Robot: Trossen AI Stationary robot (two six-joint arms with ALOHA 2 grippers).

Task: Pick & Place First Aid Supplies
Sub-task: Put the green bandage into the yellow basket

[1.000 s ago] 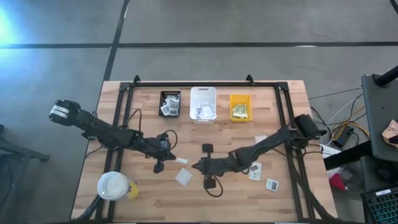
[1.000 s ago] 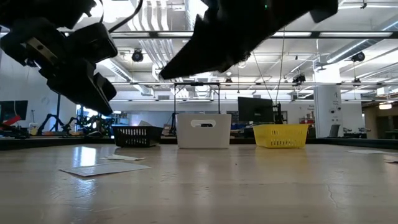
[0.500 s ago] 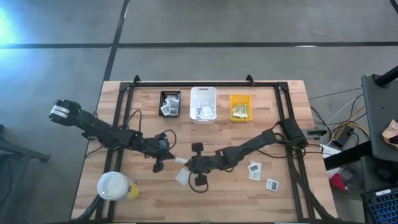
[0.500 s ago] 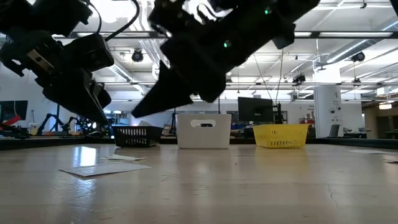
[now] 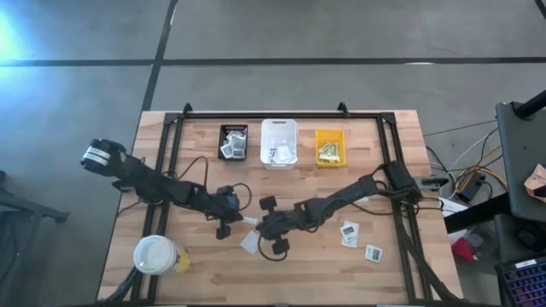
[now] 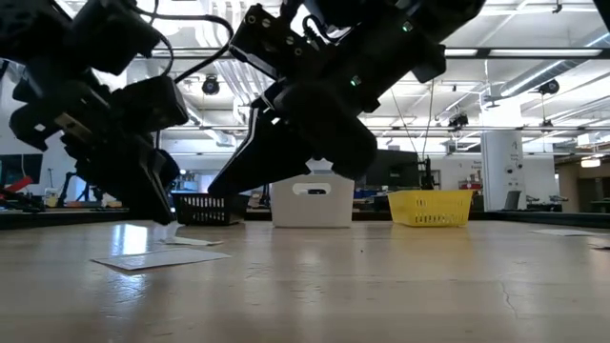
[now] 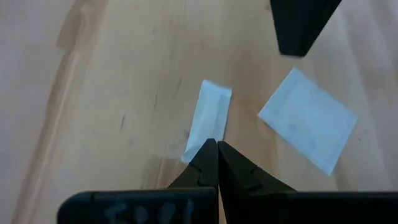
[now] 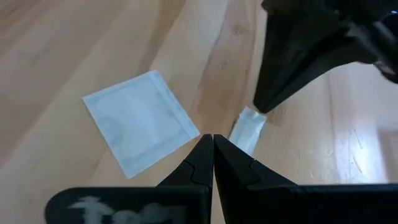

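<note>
Two white paper packets lie flat on the wood in mid-table: a narrow strip and a square one. My left gripper is shut, its tips down at one end of the strip. My right gripper is also shut. It hovers above the table by a corner of the square packet, and the low view shows it clear of the wood. Two printed square packets lie flat farther right. My left gripper has its shut fingertips on the strip's end nearest that arm. They come slanting down from the table's left, along the strip. The strip lies flat on the wood. The tips cover the exact spot of contact.
Black, white and yellow bins stand in a row at the far edge, each holding packets. A white-lidded cup stands at the near left. The two grippers are close together over mid-table. Bare wood lies near the front edge.
My right gripper has swung toward the table's left and come down over the square packet. My left gripper has lowered onto the strip's end. Neither packet has moved.
</note>
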